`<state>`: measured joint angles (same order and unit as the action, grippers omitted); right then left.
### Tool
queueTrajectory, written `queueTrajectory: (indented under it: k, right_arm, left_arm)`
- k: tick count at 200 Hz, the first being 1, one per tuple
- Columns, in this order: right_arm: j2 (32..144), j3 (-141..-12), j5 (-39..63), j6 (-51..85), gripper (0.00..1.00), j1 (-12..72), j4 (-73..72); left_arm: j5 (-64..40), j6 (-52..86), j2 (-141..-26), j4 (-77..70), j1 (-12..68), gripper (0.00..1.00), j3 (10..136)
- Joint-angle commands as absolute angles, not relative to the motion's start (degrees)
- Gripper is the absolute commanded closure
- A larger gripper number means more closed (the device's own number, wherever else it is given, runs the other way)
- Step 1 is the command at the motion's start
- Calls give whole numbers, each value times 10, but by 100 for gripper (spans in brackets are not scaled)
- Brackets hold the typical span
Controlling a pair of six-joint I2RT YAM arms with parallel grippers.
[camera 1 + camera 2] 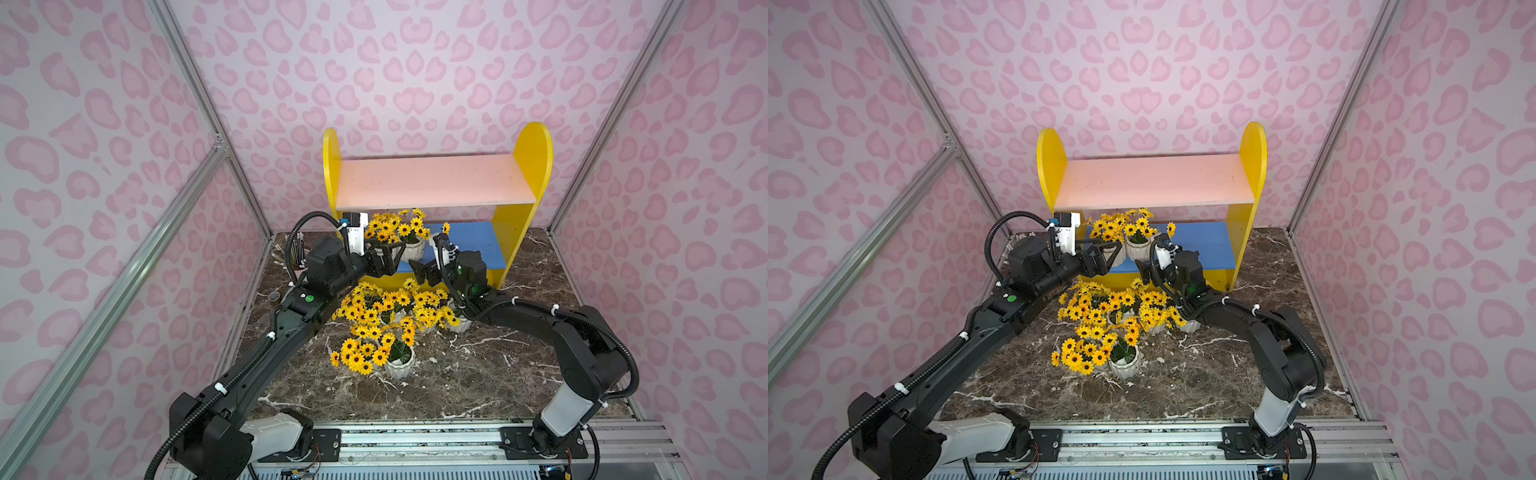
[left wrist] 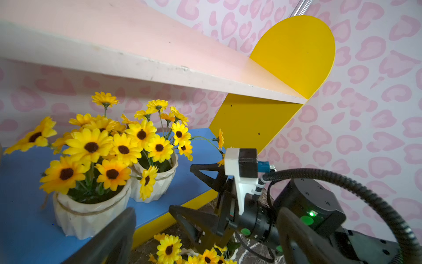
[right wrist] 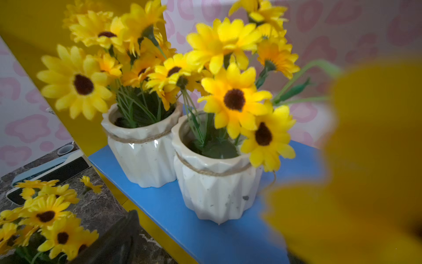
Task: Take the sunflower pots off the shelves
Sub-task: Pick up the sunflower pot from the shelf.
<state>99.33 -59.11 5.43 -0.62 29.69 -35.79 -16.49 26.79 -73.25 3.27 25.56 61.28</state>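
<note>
Two sunflower pots stand side by side on the blue lower board (image 1: 478, 243) of the shelves (image 1: 432, 180): one (image 1: 413, 250) shows in both top views, the other (image 2: 86, 217) is partly hidden there behind my left gripper (image 1: 397, 257). The left gripper is open at the shelf's front left, with that twine-wrapped pot just beyond its fingers (image 2: 114, 240). My right gripper (image 1: 417, 272) is open too, in front of the board and facing the second pot (image 3: 217, 194). The pink upper board is bare. Several more sunflower pots (image 1: 399, 365) stand clustered on the marble table.
A cup of pencils (image 1: 293, 251) stands at the back left behind my left arm, with a small grey cap (image 1: 274, 296) near it. Patterned walls close in on three sides. A blurred yellow flower (image 3: 365, 160) hides one side of the right wrist view.
</note>
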Motion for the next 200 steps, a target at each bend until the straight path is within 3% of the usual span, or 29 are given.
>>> queueTrajectory:
  k: [1,74,200]
  right_arm:
    - [1013,-603,49,-19,1,292,-430]
    - [1072,-640,123,-32,1,265,-514]
    - [1155,-745,224,-76,1,256,-475]
  left_arm:
    - [-188,270,-737,3,255,2,615]
    - [-191,263,-743,9,248,2,620]
    - [-215,269,-748,2,246,2,619]
